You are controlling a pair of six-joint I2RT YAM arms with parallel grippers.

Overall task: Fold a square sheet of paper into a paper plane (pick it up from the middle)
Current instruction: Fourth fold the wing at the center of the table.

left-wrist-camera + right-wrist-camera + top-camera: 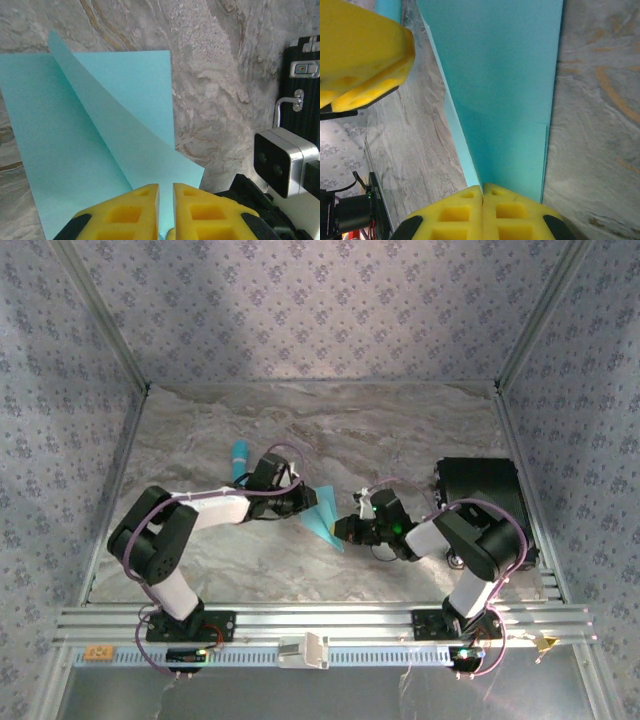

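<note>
Your right gripper (482, 192) clamped the square sheet of paper (505, 90); left gripper (166, 192) hovered above it, jaws nearly together, empty; turquoise stick (240, 455) lay beyond it, black box (478, 490) behind the right gripper.

Square sheet of light cyan-blue paper (75, 150): thin, matt, smooth, one sharp raised crease. Grey-beige marble-patterned desk (350, 420): veined, low sheen, faintly grainy close up. Left end effector (166, 192), right end effector (483, 192): yellow moulded plastic, matt, square recesses in the finger faces. Ribbed aluminium rail (350, 620), bottom of frame: bare metal, satin. Blue-grey floral-print walls (320, 300): matt covering. Black box (478, 490), right of frame: matt casing. White left arm link (205, 508): smooth shell, slight gloss.
</note>
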